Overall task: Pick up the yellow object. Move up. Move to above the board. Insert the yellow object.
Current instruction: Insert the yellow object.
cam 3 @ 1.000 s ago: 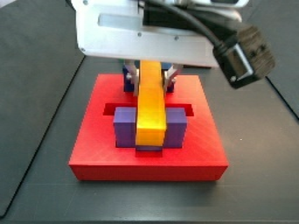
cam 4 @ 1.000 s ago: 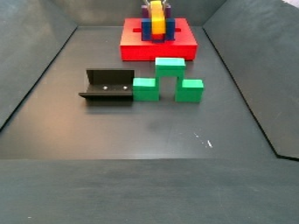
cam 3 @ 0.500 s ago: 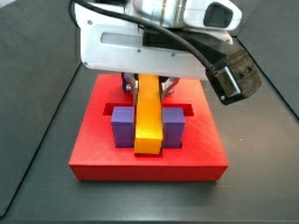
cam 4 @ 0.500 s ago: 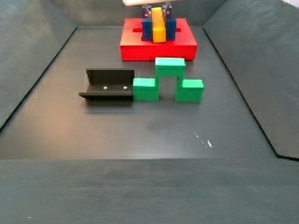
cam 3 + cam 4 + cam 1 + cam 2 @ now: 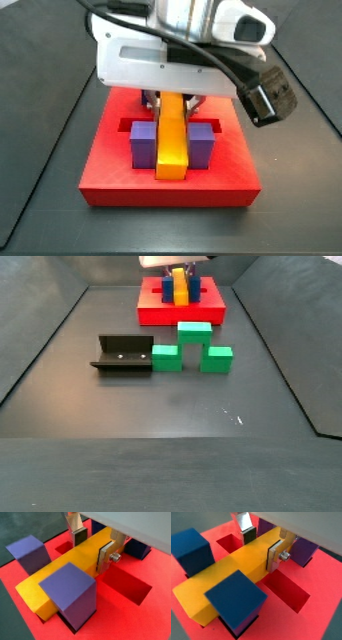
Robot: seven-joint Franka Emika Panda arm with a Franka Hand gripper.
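The yellow object (image 5: 63,572) is a long yellow-orange bar lying flat across the board (image 5: 133,622), a thick red slab, between upright purple blocks (image 5: 70,594). It shows the same way in the other wrist view (image 5: 228,577) and in both side views (image 5: 171,140) (image 5: 178,289). My gripper (image 5: 91,554) (image 5: 261,554) is over the bar's far end, its silver fingers on either side of the bar, jaws closed on it. In the side views it hangs just above the board (image 5: 167,97) (image 5: 178,268).
Three green blocks (image 5: 195,331) (image 5: 166,356) (image 5: 218,358) stand on the dark floor in front of the board. The fixture (image 5: 123,353) stands to their left. Sloped dark walls ring the floor.
The bar has sunk lower between the blocks and stays there. The gripper body has moved a little lower.
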